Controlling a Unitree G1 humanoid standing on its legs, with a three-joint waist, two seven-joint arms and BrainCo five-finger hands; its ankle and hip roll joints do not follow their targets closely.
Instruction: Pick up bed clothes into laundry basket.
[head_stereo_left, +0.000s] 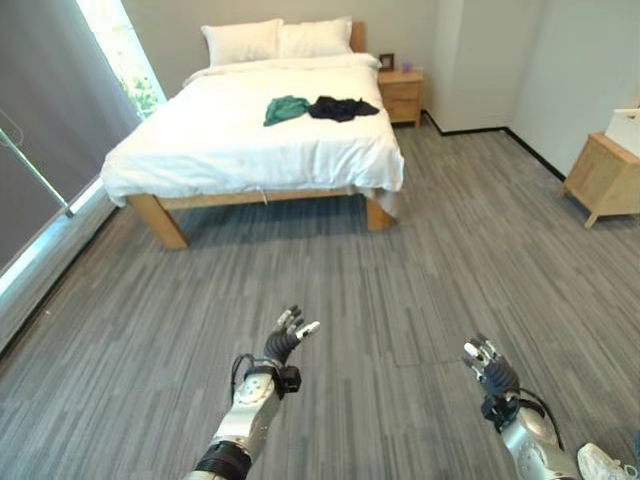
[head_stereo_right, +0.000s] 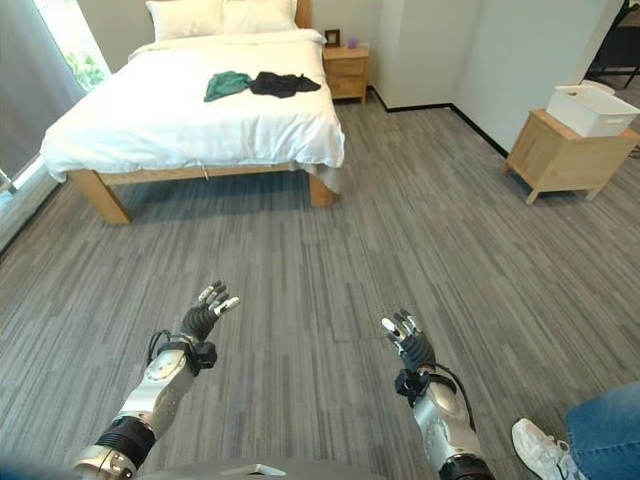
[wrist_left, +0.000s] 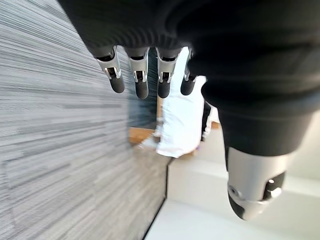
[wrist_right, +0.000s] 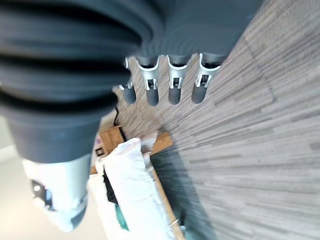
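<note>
Two garments lie on the bed (head_stereo_left: 200, 150) in the upper left of the frame — a green garment (head_stereo_left: 286, 108) and, just beside it to the right, a black garment (head_stereo_left: 342, 108), together making a low strip that runs across the mattress. Both sit well apart from the robot, straight ahead and up-frame from its hands, with a stretch of grey floor (head_stereo_left: 420, 260) between.

The left hand (head_stereo_left: 285, 342) hangs at lower centre and the right hand (head_stereo_left: 490, 366) at lower right, each with fingers loosely spread and nothing in hold. The left hand lines up more closely under the clothes, so it is probably the nearer one. A white basket (head_stereo_right: 598, 108) rests on a wooden cabinet (head_stereo_right: 565, 158) at the right edge — likely the drop-off, judging by the task.
</note>
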